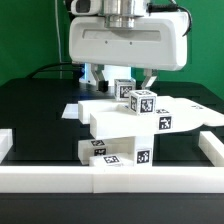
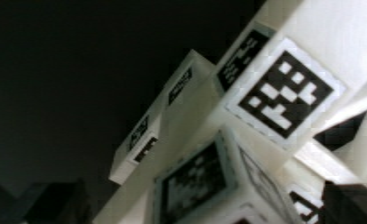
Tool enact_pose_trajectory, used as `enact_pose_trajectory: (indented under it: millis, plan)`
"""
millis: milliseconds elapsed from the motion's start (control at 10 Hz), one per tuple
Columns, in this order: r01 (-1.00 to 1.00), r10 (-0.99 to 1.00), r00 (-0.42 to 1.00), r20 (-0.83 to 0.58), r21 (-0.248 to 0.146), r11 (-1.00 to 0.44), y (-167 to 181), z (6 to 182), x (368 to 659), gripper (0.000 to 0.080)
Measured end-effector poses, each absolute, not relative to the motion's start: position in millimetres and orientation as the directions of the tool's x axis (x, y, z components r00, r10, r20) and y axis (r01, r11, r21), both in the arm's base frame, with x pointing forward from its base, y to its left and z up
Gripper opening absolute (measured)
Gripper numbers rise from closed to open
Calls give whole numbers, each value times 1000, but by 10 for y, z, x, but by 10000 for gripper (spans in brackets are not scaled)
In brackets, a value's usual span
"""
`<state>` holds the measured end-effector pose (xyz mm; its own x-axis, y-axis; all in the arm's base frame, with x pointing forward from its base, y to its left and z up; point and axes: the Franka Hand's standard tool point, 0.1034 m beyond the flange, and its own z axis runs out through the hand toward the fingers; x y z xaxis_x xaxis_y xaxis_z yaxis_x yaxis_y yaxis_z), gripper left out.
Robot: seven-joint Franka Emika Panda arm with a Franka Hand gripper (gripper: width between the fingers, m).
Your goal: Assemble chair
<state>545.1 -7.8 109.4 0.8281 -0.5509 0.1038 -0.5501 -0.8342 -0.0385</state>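
The chair parts (image 1: pixel 128 125) are white blocks with black-and-white tags, stacked into a cluster at mid-table. A small tagged cube (image 1: pixel 123 89) sits on top at the back, and a low tagged block (image 1: pixel 112 153) lies in front. My gripper (image 1: pixel 122 80) hangs just above and behind the cluster, open, with one finger on either side of the top cube. In the wrist view the tagged white parts (image 2: pixel 278 90) fill the right and lower middle, close and blurred. Dark fingertips (image 2: pixel 13 203) show at the edges, apart from the parts. Nothing is held.
A long white border rail (image 1: pixel 110 179) runs along the front, with raised ends at the exterior view's left (image 1: pixel 6 146) and right (image 1: pixel 212 149). A flat white slab (image 1: pixel 190 108) lies to the right of the cluster. A thin white sheet (image 1: pixel 74 111) lies to its left.
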Motion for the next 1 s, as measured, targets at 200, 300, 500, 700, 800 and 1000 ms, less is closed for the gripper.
enact_pose_trajectory:
  millis: [200, 300, 500, 700, 800, 1000]
  plan:
    - [-428, -428, 897, 109, -24, -903, -75, 1108, 5456, 649]
    - [-381, -381, 918, 110, -18, -924, -74, 1111, 5456, 649]
    - [-254, -251, 961, 112, 6, -967, -78, 1120, 5459, 649]
    - [-136, -131, 985, 109, 34, -990, -78, 1122, 5459, 649]
    - [-81, -75, 992, 105, 48, -996, -79, 1122, 5458, 649]
    - [61, 68, 993, 93, 76, -995, -103, 1122, 5458, 649]
